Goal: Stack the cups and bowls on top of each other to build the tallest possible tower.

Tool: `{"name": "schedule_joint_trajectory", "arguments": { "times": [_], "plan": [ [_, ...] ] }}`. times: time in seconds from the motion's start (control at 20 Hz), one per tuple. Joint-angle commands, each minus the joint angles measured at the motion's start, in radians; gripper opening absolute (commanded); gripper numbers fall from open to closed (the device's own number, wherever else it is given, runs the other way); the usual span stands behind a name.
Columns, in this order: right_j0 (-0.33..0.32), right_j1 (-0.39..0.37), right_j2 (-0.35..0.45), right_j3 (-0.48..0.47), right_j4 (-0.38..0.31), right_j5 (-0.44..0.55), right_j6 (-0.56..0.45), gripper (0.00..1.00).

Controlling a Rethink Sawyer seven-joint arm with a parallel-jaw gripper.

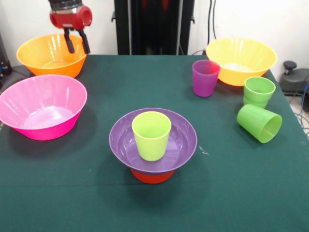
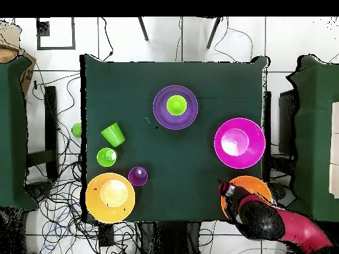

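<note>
The tool [image 1: 77,43] hangs at the upper left of the front view, its two black fingers apart with nothing between them, over the near rim of an orange-yellow bowl [image 1: 50,54]. In the overhead view the arm covers part of that bowl at the lower right.

Bowls seen: five. Two big orange-yellow ones, the first at the upper left of the front view and the second orange-yellow bowl [image 1: 241,60] at the upper right. One big pink bowl [image 1: 42,106] sits at the left edge, just below the first orange-yellow one. One purple bowl [image 1: 152,140] rests in the middle of the green tabletop [image 1: 231,193], on top of a small red bowl [image 1: 152,177], of which only the lower edge shows.

Cups seen: four on the tabletop. A yellow-green cup [image 1: 151,135] stands upright inside the purple bowl, so these three pieces form the tower [image 2: 175,106]. A translucent purple cup [image 1: 205,77] stands upright just beside the second orange-yellow bowl. One green cup [image 1: 259,92] stands upright at the right, and a second green cup [image 1: 259,123] lies on its side just below it, mouth turned toward the lower right; the two look to be touching.

In the overhead view a small green object [image 2: 77,129] lies on the floor off the tabletop's left edge; I cannot tell what it is.
</note>
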Motion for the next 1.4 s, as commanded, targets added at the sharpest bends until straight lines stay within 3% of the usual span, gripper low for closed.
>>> {"name": "schedule_joint_trajectory", "arguments": {
  "times": [0.05,0.15,0.3,0.45,0.75,0.95,1.25,1.4],
  "plan": [
    [0.005,-0.093,0.101,0.098,0.065,0.130,-0.080,1.00],
    [0.020,-0.048,0.075,0.064,0.030,0.109,-0.075,1.00],
    [0.071,0.093,-0.008,-0.044,-0.084,0.019,-0.054,1.00],
    [0.081,0.163,-0.032,-0.095,-0.123,-0.010,-0.056,1.00],
    [0.063,0.210,-0.032,-0.126,-0.158,-0.008,-0.066,1.00],
    [0.018,0.228,-0.007,-0.123,-0.166,0.019,-0.100,1.00],
    [-0.065,0.191,0.052,-0.085,-0.131,0.098,-0.172,1.00],
    [-0.103,0.131,0.095,-0.048,-0.084,0.158,-0.200,1.00]
  ]
}}
